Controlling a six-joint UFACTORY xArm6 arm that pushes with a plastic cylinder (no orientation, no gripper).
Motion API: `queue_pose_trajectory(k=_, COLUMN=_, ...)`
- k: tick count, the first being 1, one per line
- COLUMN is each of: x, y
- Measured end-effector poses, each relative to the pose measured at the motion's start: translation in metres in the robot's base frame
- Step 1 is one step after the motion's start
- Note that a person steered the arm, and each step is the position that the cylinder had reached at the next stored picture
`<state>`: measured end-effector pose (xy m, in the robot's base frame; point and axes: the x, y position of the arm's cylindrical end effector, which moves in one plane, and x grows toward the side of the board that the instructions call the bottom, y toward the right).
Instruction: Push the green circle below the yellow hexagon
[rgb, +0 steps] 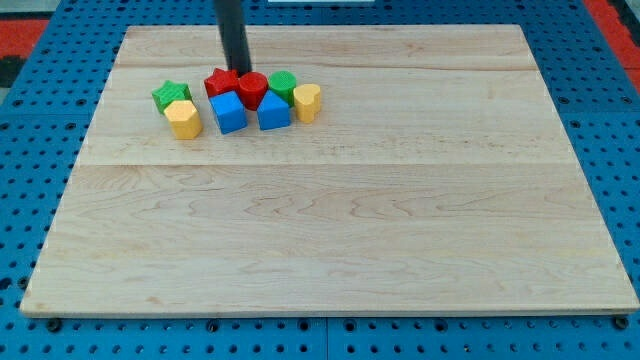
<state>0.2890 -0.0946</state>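
The green circle (283, 85) sits near the view's top, at the right of a tight cluster, touching a red circle (252, 90) on its left and a yellow heart (307, 102) on its right. The yellow hexagon (183, 118) lies at the cluster's left end, just below a green star (171, 96). My tip (239, 70) is at the top of the cluster, right behind a red star (221, 83) and the red circle, left of the green circle.
A blue cube (228, 112) and a blue triangle-like block (273, 112) sit in the cluster's lower row between the yellow hexagon and the yellow heart. The wooden board (330, 220) lies on a blue perforated table.
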Motion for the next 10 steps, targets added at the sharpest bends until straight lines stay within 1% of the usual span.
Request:
queue_pose_trajectory(k=2, x=0.008, y=0.093)
queue_pose_trajectory(k=3, x=0.023, y=0.138)
queue_pose_trajectory(k=4, x=0.048, y=0.159)
queue_pose_trajectory(k=5, x=0.053, y=0.15)
queue_pose_trajectory(k=6, x=0.07, y=0.149)
queue_pose_trajectory(k=7, x=0.07, y=0.127)
queue_pose_trajectory(k=9, x=0.064, y=0.057)
queue_pose_trajectory(k=10, x=0.064, y=0.06)
